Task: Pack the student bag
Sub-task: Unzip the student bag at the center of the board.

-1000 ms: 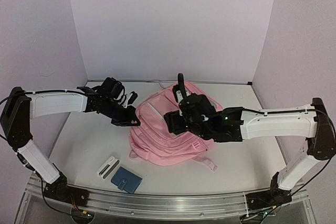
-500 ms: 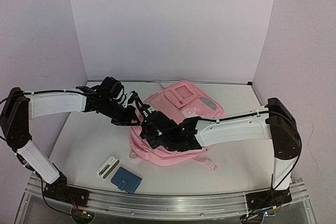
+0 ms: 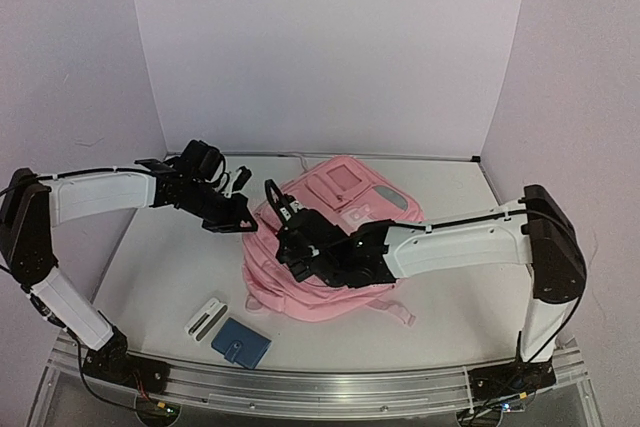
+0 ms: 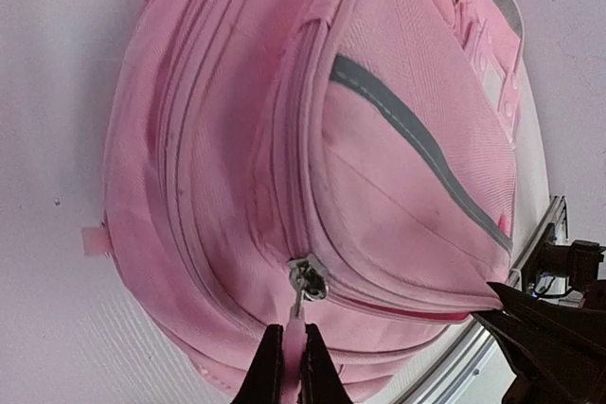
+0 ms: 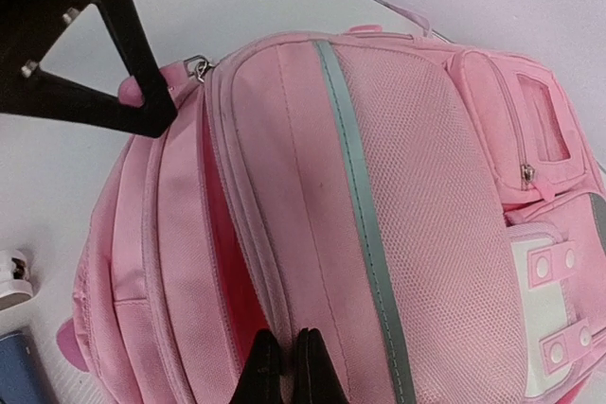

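Backpack: pink, lying flat on the table near the middle, front pockets facing up. By my view from above it sits in about the same spot as a second ago.

Left tool: closed on the pink zip pull at the backpack's left edge. I logged the same grip a second ago, though the tool has since drawn slightly toward the back left.

Right tool: a second ago it stood open, raised over the middle of the backpack. Since then the arm has stretched across to the backpack's left side. The fingers are now shut and, as far as I can make out, pinch the fabric just beside a zip seam that gapes open. It sits near the left tool, not touching it.

Blue wallet: near the front left of the table, well apart from the backpack, unmoved.

White strip-shaped item: just beside the wallet, also unmoved. I cannot tell what it is.
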